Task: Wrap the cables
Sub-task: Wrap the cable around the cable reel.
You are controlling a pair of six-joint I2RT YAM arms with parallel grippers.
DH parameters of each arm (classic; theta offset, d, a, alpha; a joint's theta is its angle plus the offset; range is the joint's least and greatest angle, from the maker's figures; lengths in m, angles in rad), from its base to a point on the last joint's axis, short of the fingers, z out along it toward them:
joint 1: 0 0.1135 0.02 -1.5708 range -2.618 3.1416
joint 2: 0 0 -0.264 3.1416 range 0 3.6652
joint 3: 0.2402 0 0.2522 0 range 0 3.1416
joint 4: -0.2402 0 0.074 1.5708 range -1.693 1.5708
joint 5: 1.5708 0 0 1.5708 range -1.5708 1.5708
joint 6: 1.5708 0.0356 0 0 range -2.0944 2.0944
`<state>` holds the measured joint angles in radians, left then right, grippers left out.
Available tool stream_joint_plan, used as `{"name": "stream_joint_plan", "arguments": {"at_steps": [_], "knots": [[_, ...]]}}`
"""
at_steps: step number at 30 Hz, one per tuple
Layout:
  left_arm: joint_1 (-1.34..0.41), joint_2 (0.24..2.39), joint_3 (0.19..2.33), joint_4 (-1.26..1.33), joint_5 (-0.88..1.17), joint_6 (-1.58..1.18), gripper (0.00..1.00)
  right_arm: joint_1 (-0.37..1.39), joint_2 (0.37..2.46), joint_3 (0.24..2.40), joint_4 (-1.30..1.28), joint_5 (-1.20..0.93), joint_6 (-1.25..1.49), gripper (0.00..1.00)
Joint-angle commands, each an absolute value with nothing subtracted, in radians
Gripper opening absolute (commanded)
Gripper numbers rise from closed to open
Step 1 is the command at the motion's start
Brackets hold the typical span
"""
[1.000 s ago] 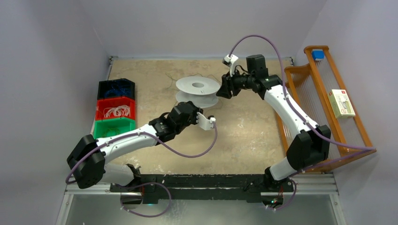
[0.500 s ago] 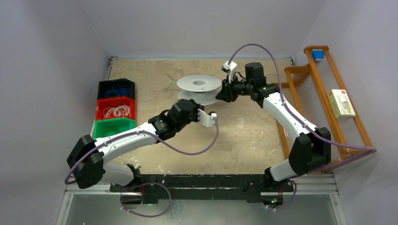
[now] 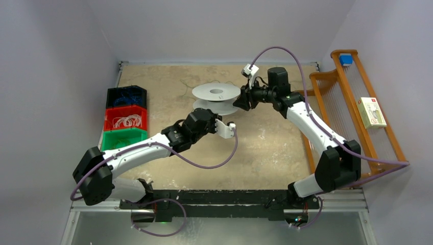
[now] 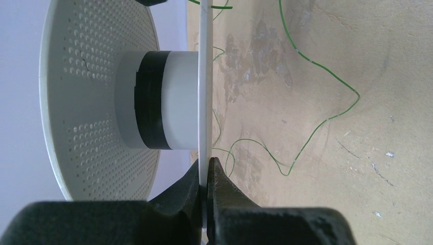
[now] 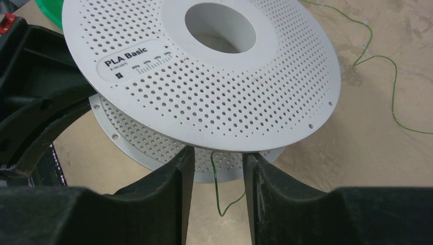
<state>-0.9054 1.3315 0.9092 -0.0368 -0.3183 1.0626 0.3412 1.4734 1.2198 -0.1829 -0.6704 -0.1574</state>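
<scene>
The pale grey spool (image 3: 216, 97) is held above the table with its flanges level; it also shows in the right wrist view (image 5: 204, 76). My left gripper (image 4: 207, 171) is shut on the rim of the lower flange (image 4: 204, 92) and sits at the spool's near side (image 3: 208, 113). My right gripper (image 5: 218, 158) is open at the spool's right side (image 3: 244, 99), its fingertips (image 5: 184, 163) under the top flange. A thin green cable end (image 5: 215, 184) hangs between the right fingers, touching neither. More cable (image 4: 316, 120) lies in loose loops on the table.
Blue (image 3: 126, 96), red (image 3: 126, 118) and green (image 3: 124, 138) bins stand at the left. A wooden rack (image 3: 388, 138) holding a small box (image 3: 371, 112) stands at the right edge. Purple arm cables loop over the table.
My left gripper stayed closed on the spool's lower flange. My right gripper barely moved and closed a little.
</scene>
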Motion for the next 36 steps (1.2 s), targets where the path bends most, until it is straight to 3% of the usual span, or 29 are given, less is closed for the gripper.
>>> {"name": "stream_joint_plan", "arguments": {"at_steps": [1, 5, 14, 22, 36], "knots": [[-0.909, 1.311, 0.972, 0.037, -0.318, 1.047, 0.00, 0.345, 1.425, 1.217, -0.127, -0.653, -0.139, 0.39], [-0.908, 1.313, 0.977, 0.032, -0.318, 1.045, 0.00, 0.345, 1.431, 1.209, -0.114, -0.653, -0.135, 0.29], [-0.908, 1.319, 0.983, 0.032, -0.318, 1.039, 0.00, 0.350, 1.451, 1.198, -0.120, -0.654, -0.143, 0.28], [-0.908, 1.322, 0.989, 0.025, -0.314, 1.032, 0.00, 0.354, 1.453, 1.177, -0.098, -0.651, -0.140, 0.13], [-0.910, 1.327, 0.990, 0.032, -0.317, 1.035, 0.00, 0.387, 1.507, 1.195, -0.142, -0.658, -0.160, 0.05]]}}
